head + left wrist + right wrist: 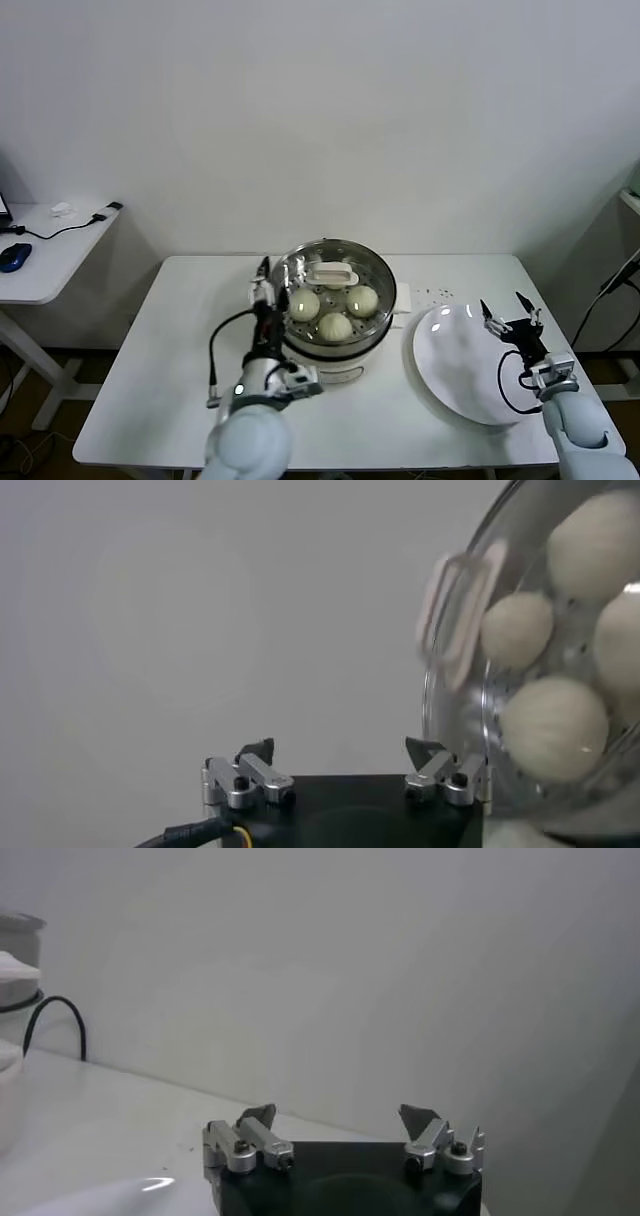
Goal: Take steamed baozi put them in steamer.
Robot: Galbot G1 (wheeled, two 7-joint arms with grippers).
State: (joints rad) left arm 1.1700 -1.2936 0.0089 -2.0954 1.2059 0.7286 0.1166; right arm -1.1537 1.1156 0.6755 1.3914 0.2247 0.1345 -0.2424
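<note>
Currently you are seeing baozi [335,325] sitting inside the steamer [372,269]; left gripper [262,282] and right gripper [510,311] are hovering spread, empty, plate [450,380] cleared.

Even, soft indoor light, fairly bright, no hard shadows. Head view is sharp; faint glare on the plate [460,365] and bright glints on the steamer [335,258] rim. Soft shadow under the steamer base. Left wrist view: steamer [470,720] and baozi [553,727] close up, out of focus, handle smeared. Right wrist view: small white highlight on the plate [110,1193], wall flat grey, left-edge objects blurred.
</note>
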